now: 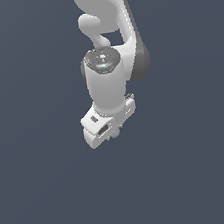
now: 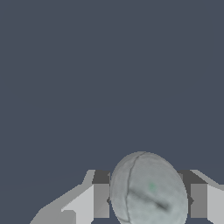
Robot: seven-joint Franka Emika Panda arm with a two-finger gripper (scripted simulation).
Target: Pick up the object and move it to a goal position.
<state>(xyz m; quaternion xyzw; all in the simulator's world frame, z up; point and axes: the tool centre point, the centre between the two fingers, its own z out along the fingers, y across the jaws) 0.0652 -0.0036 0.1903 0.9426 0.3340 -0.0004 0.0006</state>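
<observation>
The object (image 2: 148, 190) is a pale grey-green matte sphere, and in the wrist view it fills the space between the two fingers (image 2: 100, 197), which press on it from either side. In the exterior view only a small part of the sphere (image 1: 116, 132) peeks out under the white hand. My gripper (image 1: 113, 132) is shut on it, hanging below the white arm (image 1: 107, 84) near the middle of the exterior view. The fingertips themselves are mostly hidden by the hand in that view.
A plain dark grey-blue surface (image 1: 193, 173) fills the background in both views. No other objects, edges or markers show.
</observation>
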